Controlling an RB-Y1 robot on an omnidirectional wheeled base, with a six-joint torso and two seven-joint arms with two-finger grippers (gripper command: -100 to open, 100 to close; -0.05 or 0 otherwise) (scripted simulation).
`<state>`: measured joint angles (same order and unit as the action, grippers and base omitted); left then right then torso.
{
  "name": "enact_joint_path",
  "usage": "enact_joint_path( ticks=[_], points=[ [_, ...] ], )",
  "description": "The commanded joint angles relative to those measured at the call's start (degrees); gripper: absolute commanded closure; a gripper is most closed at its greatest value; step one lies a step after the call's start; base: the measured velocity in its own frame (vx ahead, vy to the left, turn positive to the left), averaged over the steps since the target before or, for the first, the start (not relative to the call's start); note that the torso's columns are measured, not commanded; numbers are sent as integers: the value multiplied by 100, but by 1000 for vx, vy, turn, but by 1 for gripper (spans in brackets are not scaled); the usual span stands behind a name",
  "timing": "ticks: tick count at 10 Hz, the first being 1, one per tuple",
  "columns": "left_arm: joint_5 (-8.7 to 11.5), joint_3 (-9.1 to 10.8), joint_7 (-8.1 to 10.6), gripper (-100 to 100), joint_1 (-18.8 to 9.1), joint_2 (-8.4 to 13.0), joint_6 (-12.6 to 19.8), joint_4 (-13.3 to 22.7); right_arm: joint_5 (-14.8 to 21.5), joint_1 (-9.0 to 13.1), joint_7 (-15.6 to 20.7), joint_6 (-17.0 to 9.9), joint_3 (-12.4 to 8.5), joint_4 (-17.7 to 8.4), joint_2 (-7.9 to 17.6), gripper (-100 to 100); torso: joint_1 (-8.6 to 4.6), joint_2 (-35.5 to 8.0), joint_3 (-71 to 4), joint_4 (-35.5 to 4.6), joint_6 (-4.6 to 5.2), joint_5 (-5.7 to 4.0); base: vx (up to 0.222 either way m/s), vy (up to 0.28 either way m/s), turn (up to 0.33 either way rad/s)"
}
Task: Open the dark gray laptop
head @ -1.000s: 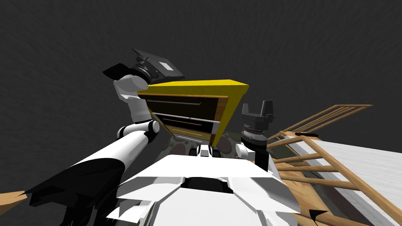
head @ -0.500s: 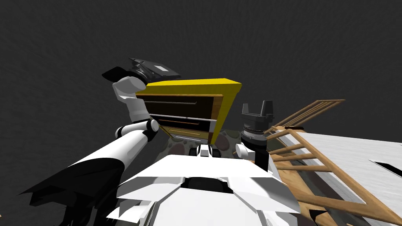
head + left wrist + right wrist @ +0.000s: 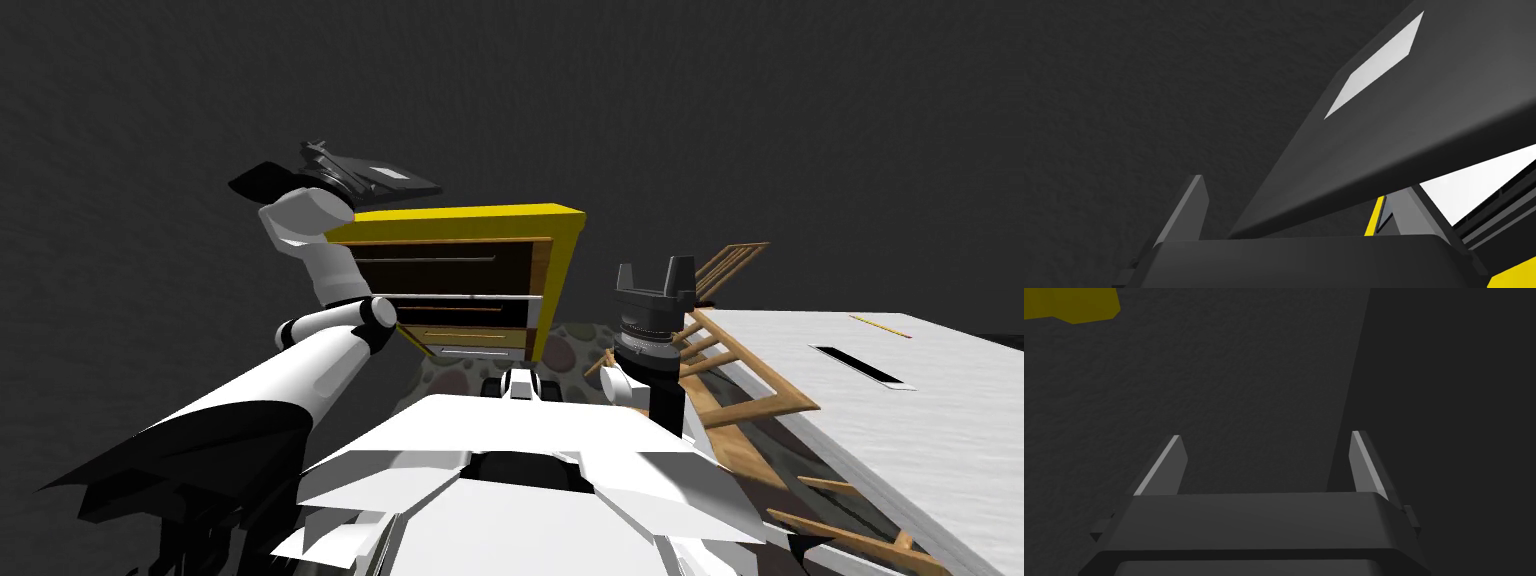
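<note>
A yellow-topped chest of drawers [image 3: 470,215] carries the dark gray laptop [image 3: 385,180]. Its lid appears partly raised and slants across the left tool [image 3: 1297,184], whose blades stand apart, one on either side of the lid's edge. The lift likely goes best as an arc about the hinge, leaving the base undisturbed. The right tool [image 3: 655,268], blades apart, idles well away. A white patch [image 3: 1374,65] on the lid, just beyond the left tool, bears no readable writing.
</note>
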<state>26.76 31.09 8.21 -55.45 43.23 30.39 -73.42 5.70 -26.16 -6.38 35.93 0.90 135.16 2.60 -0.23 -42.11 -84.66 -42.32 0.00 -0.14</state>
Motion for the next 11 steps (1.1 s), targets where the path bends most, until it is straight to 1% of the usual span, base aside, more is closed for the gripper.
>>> enact_joint_path(
  ticks=[1, 3, 4, 5, 6, 11],
  points=[
    [57, 26, 18, -100, -85, 135, 312, -104, 0, -1, 0, 1, 0, 1, 0, 0, -2, 15, -11, 2, -6, 0, 71, -29, 48],
    [81, 72, 53, -100, -269, 335, 647, -157, 0, -1, 0, 1, 0, 1, 0, 0, 4, -14, 4, -4, 8, -3, 67, -15, -2],
    [87, 84, 62, -100, -315, 385, 731, -170, 0, -1, 0, 1, 0, 1, 0, 0, 11, -29, 16, -9, 1, 3, 56, -4, 1],
    [80, 85, 63, -100, -239, 328, 685, -193, 0, -1, 0, 1, 0, 1, 0, 0, 17, -40, 23, -13, -1, 5, 26, -1, 0],
    [79, 83, 64, 0, -247, 332, 706, -186, 0, 0, 0, 0, 0, 0, 0, 0, 20, -46, 28, -11, -2, 10, 7, -2, -5],
    [75, 72, 61, 0, -206, 305, 739, -154, 0, 0, 0, 0, 0, 0, 0, 0, 10, -30, 17, -10, 0, 2, 0, 0, 0]
  ],
)
